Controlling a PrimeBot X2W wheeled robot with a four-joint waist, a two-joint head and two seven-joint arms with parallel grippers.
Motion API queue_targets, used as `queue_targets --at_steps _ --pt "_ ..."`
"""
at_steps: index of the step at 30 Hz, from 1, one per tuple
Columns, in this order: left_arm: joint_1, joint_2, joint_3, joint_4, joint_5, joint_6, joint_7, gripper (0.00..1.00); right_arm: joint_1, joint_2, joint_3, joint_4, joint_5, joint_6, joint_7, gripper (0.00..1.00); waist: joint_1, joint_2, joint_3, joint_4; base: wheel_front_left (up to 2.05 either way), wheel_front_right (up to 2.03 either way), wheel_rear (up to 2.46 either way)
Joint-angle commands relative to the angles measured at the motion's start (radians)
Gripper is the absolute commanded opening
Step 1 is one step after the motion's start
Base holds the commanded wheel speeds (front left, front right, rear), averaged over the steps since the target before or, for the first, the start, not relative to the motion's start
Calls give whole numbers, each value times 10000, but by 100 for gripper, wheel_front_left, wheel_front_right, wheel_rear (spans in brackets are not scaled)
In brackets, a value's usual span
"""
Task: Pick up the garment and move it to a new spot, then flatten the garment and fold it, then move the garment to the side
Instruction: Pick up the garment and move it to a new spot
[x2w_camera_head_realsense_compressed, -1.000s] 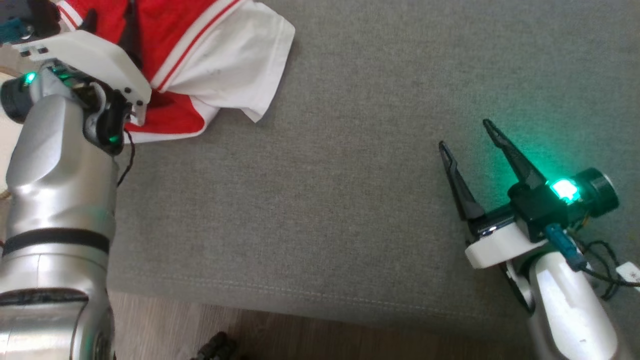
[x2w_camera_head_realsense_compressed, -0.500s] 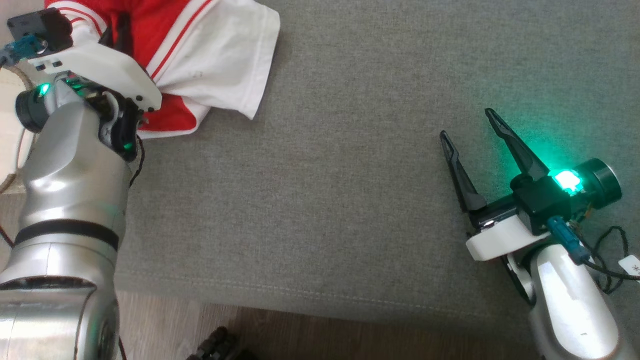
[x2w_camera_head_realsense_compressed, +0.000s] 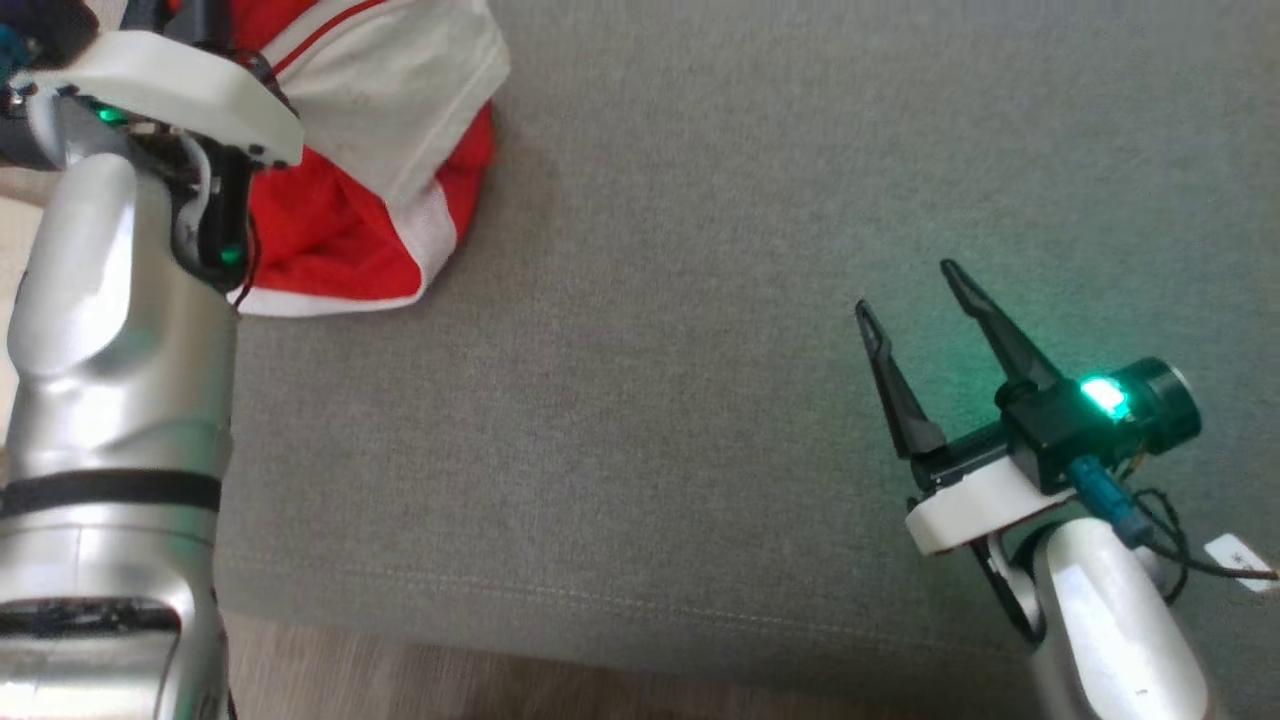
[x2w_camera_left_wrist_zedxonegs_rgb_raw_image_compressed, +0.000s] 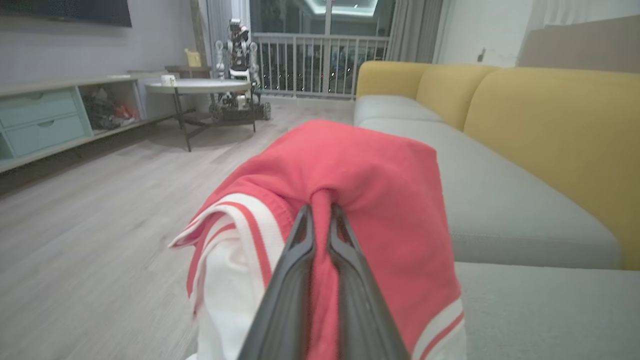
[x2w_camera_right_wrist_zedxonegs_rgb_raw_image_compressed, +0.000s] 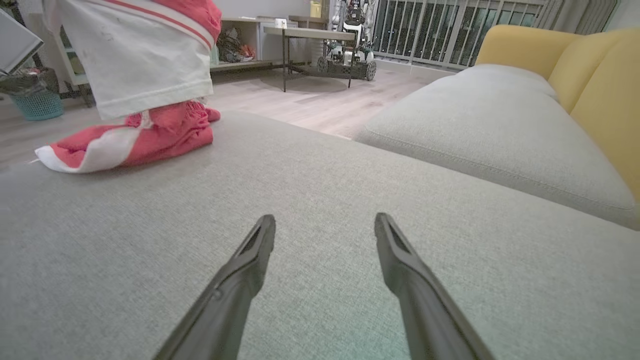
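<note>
Left claw (x2w_camera_left_wrist_zedxonegs_rgb_raw_image_compressed: 320, 210) pinches a red fold of the garment (x2w_camera_head_realsense_compressed: 340, 230), half lifted at the sofa cushion's (x2w_camera_head_realsense_compressed: 650, 400) left edge, hem resting on it. Right claw (x2w_camera_head_realsense_compressed: 902, 287) spread, empty, well apart rightward. Likely carry: toward the right.

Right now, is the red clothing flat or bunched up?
Bunched: the red and white cloth garment hangs from the left pincer, bottom crumpled on the grey cushion.

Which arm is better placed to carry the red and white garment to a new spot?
Left. The left gripper is shut on a pinch of the red and white fabric garment, partly lifted off the grey sofa cushion. The right gripper hangs open, well apart from it.
</note>
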Motion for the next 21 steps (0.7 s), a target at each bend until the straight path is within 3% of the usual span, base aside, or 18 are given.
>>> queue_targets --at_steps 1,9,21 --pt "-64 526 143 -846 131 -27 -120 0 142 156 312 -230 144 -2 -92 100 0 0 -726 -232 0 0 0" --pt "188 595 -578 -2460 71 -56 353 0 350 194 512 -244 840 -2 -92 100 0 0 -1691 -1077 0 0 0" --pt "1060 794 -2173 -5150 -511 -67 1910 0 245 197 677 -930 1610 -2 -92 100 0 0 -1913 -3648 0 0 0"
